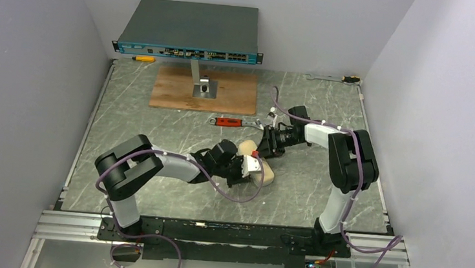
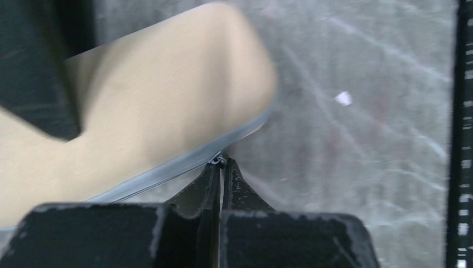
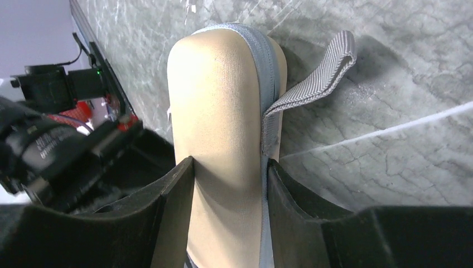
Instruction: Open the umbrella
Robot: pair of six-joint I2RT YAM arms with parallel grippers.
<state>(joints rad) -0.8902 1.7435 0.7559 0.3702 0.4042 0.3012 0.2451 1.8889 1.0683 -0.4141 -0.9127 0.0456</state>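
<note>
"Cream-sleeved umbrella (image 1: pixel 267 173) is over the middle of the table (image 1: pixel 157 127). The right gripper (image 3: pixel 230 164) clamps one end, jaws partly apart around it."

"And the left gripper (image 2: pixel 221 164) is pinched shut on the zipper pull (image 2: pixel 217 161). It should draw straight along the grey zipper (image 2: pixel 167 170), sleeve kept taut. Lettering on the arm is unreadable."

Plain pale walls (image 1: pixel 27 57) enclose grey marbled tabletop (image 1: pixel 145 126) (wooden board (image 1: pixel 173 93) at rear).

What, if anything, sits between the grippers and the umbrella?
A beige zipped pouch: no umbrella shows, so it is presumably inside. The right gripper clamps the pouch; the left gripper is shut on its zipper pull.
</note>
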